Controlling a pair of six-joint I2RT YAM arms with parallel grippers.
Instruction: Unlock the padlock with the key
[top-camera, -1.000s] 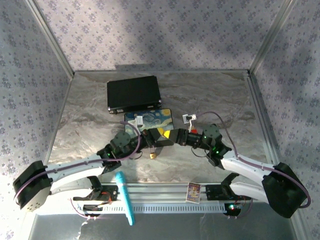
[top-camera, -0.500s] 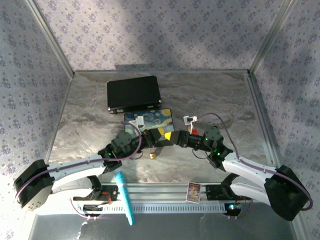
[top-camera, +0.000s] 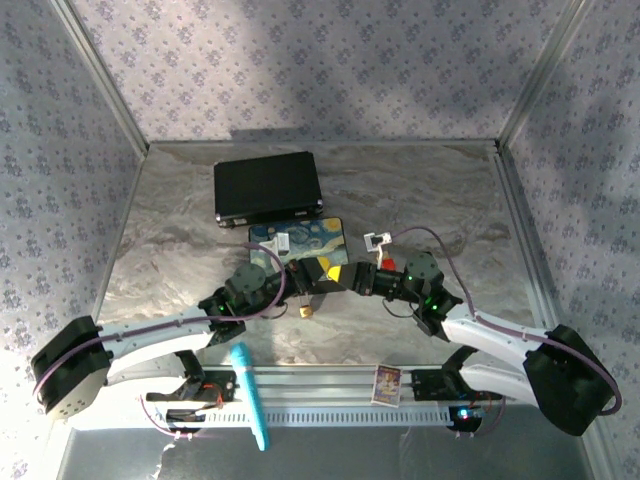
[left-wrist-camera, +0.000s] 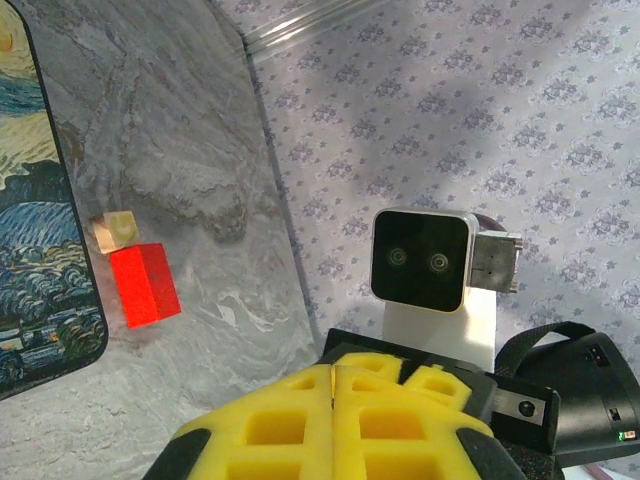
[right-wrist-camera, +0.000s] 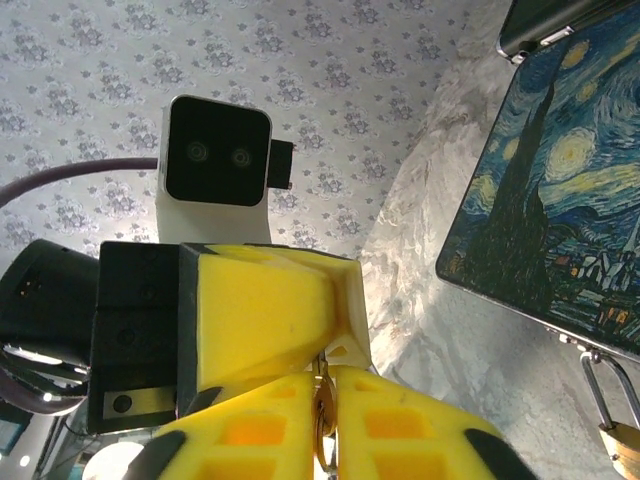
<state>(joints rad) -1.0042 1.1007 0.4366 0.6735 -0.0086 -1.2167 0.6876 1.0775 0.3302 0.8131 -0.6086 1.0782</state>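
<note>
**A:** Padlock, where is it vs. the painted box (top-camera: 312, 234)?

**B:** The padlock (right-wrist-camera: 622, 446) hangs from the box's hasp, on the near side of the box, about opp. the middle of its near edge. Brass body, silver shackle end toward the box. Right wrist view shows it linked to the box. Can't tell if the shackle's latched.

**A:** Key?

**B:** The key (left-wrist-camera: 145, 285) is up at the right gripper's fingertips. A red block lies on the table, just off the box's right edge, not touching it. Can't make out the key's shaft. There's a small pale cube (left-wrist-camera: 112, 230) right beside the block, looks like it's touching.

**A:** L side?

**B:** The left gripper (left-wrist-camera: 333, 385) is up off the table over the near part of the box. Yellow pads are pressed flat together, nothing visible btw. them.

**A:** R side?

**B:** The right gripper (right-wrist-camera: 326, 385) is at the same spot by the box's near edge, arm reaching in from the box's right. It's tip to tip w/ the left one. Pads are pressed together too. A thin brassy sliver of the key shows in the seam near the tips. Can't tell whether it's actually gripped.

**A:** Anything else nearby?

**B:** A black case (top-camera: 266, 187) lies flat just beyond the box's far edge, shifted left. Its near edge is right up against the box's far-left part.
</note>
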